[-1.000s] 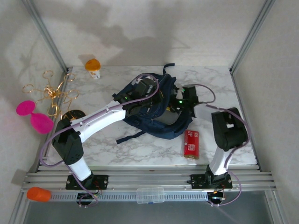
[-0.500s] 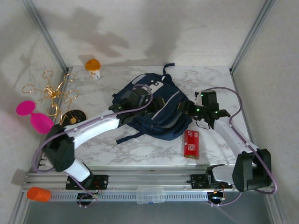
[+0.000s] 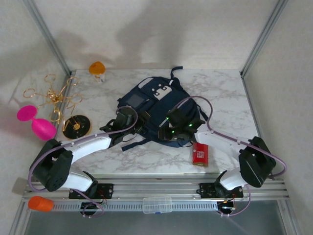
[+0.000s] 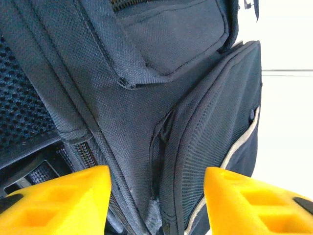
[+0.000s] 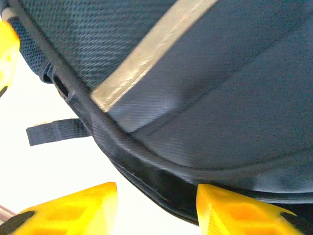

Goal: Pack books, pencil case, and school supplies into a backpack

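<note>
Backpack [image 3: 155,100] lies flat mid desk [image 3: 225,93], front up. Red box [image 3: 200,152] sits just beside its near-right corner. Left fingers [image 4: 58,191] are spread, pinching nothing, at its left side. Right fingers [image 5: 234,210] are spread too, at its lower rim. It looks soft, floppy, prob. light: fabric will sag, so grab a seam or strap. Inside is hidden, can't tell what's packed.

White-black arms [image 3: 88,144], yellow jaws, lilac cables [image 3: 196,97]
</note>
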Controlling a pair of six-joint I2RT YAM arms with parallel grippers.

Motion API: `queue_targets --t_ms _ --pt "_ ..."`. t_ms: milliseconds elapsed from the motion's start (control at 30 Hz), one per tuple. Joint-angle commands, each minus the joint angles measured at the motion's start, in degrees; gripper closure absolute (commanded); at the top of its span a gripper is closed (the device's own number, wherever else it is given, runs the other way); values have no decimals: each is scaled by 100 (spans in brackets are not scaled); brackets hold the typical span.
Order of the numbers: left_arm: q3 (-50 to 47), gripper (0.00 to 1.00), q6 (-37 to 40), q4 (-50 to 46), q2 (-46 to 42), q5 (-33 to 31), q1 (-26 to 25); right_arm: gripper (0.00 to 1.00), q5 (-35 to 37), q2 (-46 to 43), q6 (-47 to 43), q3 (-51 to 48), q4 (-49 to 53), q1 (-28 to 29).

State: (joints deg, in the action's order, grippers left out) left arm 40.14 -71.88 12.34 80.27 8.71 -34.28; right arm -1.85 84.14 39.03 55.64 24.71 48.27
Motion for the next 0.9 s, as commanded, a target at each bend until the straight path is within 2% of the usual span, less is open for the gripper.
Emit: queue_targets --t_ms 0,133,233,400,467,533,667,767,833,867 --pt "-342 52 -590 608 -91 -229 44 57 575 219 332 205 -232 266" --pt "-477 55 -699 202 -371 -552 10 60 698 383 478 219 -377 554" --pt "-754 55 -784 267 -669 -758 1 59 940 490 596 139 -411 636" --pt "-490 56 -772 611 -68 -191 -17 60 1342 713 705 154 -615 619" --pt "-266 61 -662 773 194 -139 -56 61 1371 858 816 200 -738 612" --pt "37 64 -485 356 425 -242 -61 64 1375 1076 897 286 -860 606" --pt "163 73 -398 469 703 -255 -61 66 1739 1412 1142 520 -793 612" --pt "181 83 -371 403 892 -291 -30 67 1546 1432 890 422 -1522 620" --pt "145 86 -394 490 983 -284 -26 66 1681 1563 857 611 -1401 616" --pt "135 87 -406 526 1025 -269 -17 61 1889 1659 861 762 -1197 618"
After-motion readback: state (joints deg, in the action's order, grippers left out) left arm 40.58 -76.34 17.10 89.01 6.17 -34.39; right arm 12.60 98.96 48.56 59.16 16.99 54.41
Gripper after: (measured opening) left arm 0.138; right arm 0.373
